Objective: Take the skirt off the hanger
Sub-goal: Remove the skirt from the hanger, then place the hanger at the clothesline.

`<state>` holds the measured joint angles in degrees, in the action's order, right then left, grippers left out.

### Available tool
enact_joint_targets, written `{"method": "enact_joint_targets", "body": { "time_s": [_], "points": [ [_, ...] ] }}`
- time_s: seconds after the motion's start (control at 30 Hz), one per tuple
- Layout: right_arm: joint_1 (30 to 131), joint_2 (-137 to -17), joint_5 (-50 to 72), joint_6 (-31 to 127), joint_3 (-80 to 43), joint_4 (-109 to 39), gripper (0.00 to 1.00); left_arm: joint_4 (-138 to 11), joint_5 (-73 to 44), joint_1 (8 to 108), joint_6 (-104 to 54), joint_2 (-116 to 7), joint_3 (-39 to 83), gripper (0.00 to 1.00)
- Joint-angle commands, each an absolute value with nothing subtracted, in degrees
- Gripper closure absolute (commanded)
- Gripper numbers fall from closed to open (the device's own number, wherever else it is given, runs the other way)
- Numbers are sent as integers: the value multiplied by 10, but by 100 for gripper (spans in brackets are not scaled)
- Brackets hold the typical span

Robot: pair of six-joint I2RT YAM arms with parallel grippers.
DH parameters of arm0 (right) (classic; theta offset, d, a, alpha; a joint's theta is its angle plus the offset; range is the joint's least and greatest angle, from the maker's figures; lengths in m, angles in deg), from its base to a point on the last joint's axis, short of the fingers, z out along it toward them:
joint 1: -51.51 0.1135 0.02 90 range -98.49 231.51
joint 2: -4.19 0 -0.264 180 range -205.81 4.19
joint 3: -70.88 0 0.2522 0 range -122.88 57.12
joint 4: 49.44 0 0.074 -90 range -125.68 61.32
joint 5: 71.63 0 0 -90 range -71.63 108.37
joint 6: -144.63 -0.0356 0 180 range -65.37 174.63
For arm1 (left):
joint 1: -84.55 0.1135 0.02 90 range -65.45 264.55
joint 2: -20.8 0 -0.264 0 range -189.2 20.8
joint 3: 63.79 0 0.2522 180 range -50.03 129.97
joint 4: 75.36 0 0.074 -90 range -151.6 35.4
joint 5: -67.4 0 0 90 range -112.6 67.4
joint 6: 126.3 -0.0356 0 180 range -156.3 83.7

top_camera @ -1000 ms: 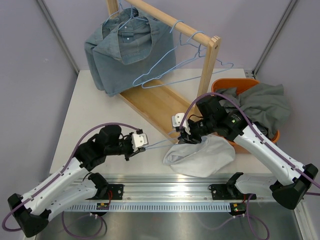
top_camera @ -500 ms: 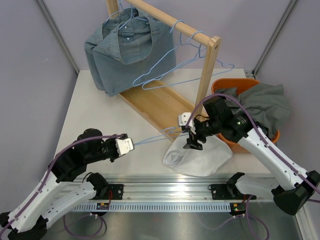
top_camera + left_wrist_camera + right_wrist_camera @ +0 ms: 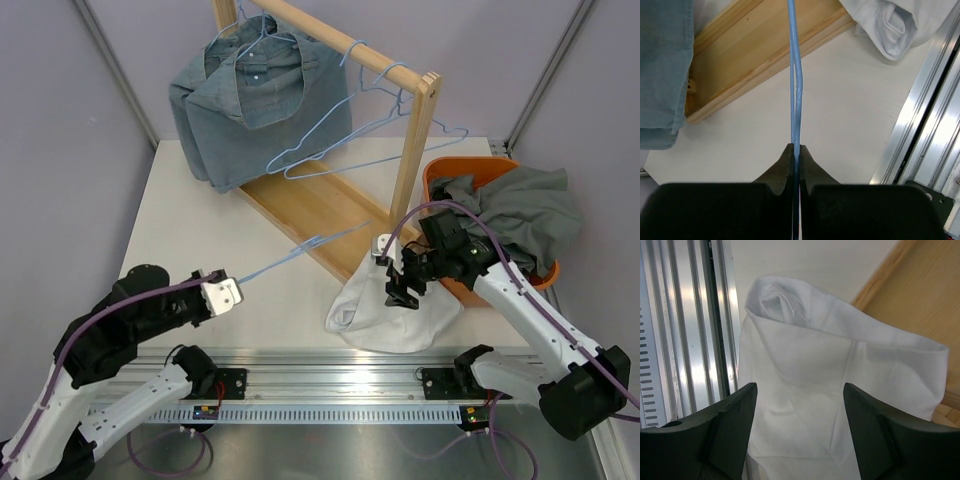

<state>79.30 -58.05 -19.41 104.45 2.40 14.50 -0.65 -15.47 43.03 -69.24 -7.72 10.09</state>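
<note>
jaws of the left gripper [image 3: 796, 149] pinch the blue hanger [image 3: 794, 75], whose wire reaches out over the table [image 3: 200, 220]. right gripper [image 3: 797, 390] hovers, jaws wide, over the white skirt [image 3: 805, 350], which lies crumpled on the table beside the rack [image 3: 310, 205] base.

We log the left arm [image 3: 110, 330] raised at near-left, left gripper [image 3: 795, 150] pinched tight on the hanger [image 3: 795, 85]; the right arm [image 3: 525, 305] reaches forward, right gripper [image 3: 797, 390] pointing down, jaws spread wide.
</note>
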Motion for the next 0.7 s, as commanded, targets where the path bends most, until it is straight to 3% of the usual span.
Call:
{"method": "enact_joint_targets", "body": {
  "time_s": [0.0, 0.2, 0.53, 0.67],
  "points": [
    [765, -589, -196, 1063, 32, 113, 24, 16, -189, 432, -698, -82, 142, 100],
    [758, -560, -241, 1051, 27, 113, 24, 20, -219, 432, -657, -79, 98, 100],
    [759, -525, -261, 989, 14, 84, 24, -111, -215, 440, -627, -101, -28, 100],
    [759, -514, -277, 959, 3, 66, 24, -154, -139, 528, -636, -171, -38, 100]
  ]
}}
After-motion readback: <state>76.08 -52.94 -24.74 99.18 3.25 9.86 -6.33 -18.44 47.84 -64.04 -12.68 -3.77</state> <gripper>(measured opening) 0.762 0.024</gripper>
